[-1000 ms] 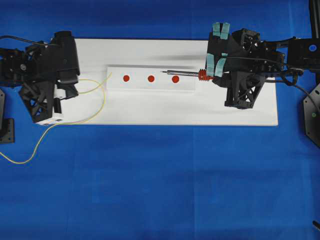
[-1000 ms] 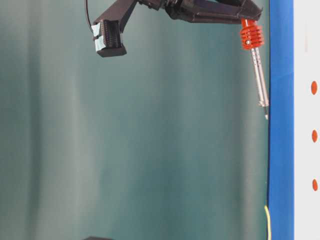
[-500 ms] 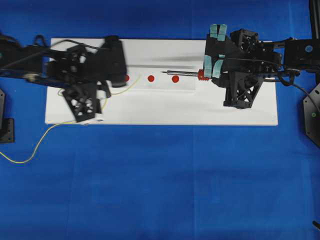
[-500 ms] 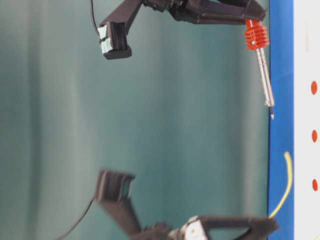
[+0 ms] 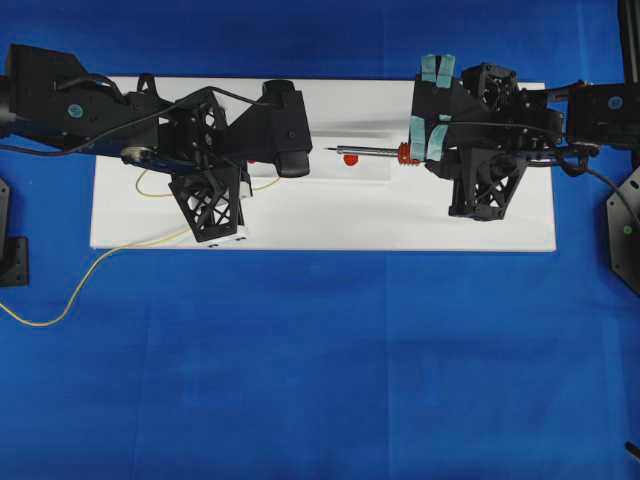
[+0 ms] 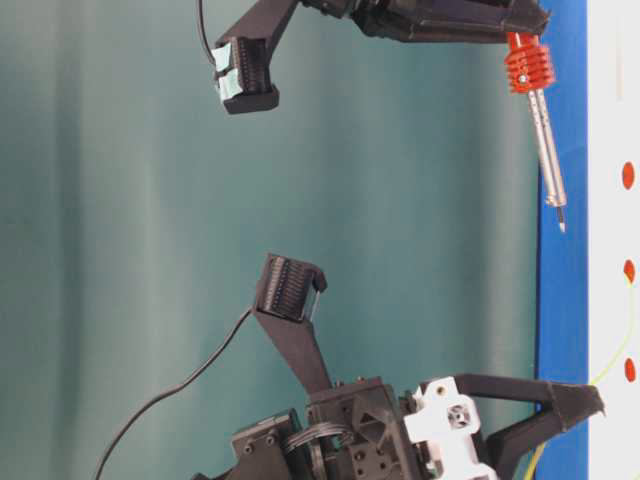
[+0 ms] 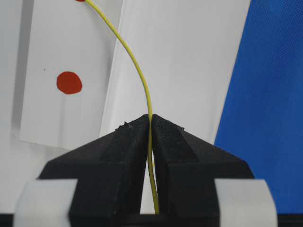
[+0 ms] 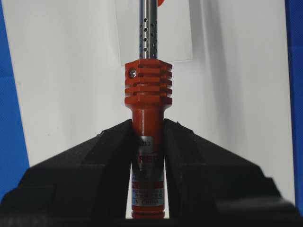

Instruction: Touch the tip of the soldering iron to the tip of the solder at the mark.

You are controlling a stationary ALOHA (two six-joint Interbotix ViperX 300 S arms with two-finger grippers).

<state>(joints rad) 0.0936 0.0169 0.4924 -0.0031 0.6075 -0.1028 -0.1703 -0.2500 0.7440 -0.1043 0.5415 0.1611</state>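
The white board (image 5: 330, 215) lies on the blue table (image 5: 320, 360) and serves as reference. The left gripper (image 7: 151, 124) is clamped tight on the solder (image 7: 137, 71), which arcs up from the fingertips over the board's raised white strip (image 7: 61, 71), passing right of a red mark (image 7: 69, 82). The right gripper (image 8: 147, 135) is closed around the orange-red handle of the soldering iron (image 8: 147, 94), held above the board's right half, its shaft pointing toward the strip and clear of the solder.
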